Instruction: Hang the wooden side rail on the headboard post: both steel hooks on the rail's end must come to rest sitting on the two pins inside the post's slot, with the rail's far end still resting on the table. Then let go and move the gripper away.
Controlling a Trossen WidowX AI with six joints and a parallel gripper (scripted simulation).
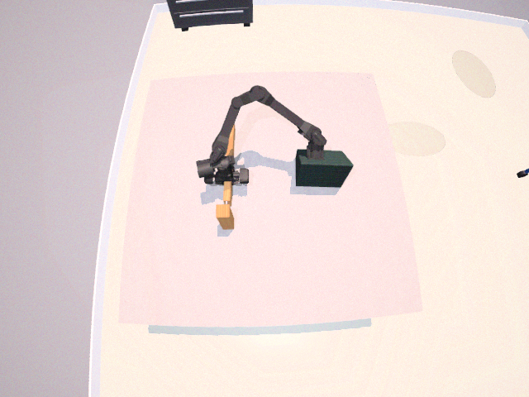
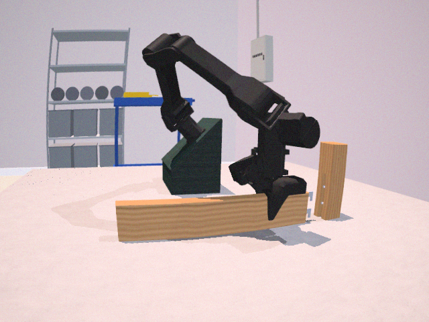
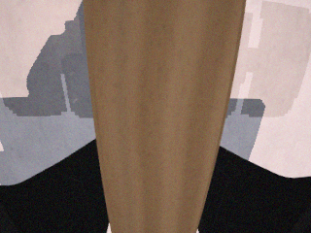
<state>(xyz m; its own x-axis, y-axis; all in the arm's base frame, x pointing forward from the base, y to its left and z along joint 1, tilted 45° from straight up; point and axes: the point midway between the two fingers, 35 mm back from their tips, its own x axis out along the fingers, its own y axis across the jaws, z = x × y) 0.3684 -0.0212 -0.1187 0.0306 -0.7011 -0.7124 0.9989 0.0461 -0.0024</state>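
Observation:
The wooden side rail (image 1: 227,191) (image 2: 194,218) (image 3: 160,73) stands on its long narrow edge on the table. My gripper (image 1: 229,175) (image 2: 271,211) (image 3: 149,133) points down and is shut on the rail near its hooked end, one finger on each side face. The far finger is hidden behind the rail in the exterior view. The upper hook (image 2: 310,196) and lower hook (image 2: 308,212) stick out from the rail's end. They are apart from the headboard post (image 1: 225,220) (image 2: 336,180), which stands upright just beyond. Two pins show in its slot, the upper pin (image 2: 324,186) and the lower pin (image 2: 322,202).
The arm's dark green base block (image 1: 318,173) (image 2: 197,166) stands to one side of the rail. The pink mat (image 1: 298,256) lies under the rail, post and base. A dark drawer cabinet (image 1: 213,16) is at the far edge in the top view.

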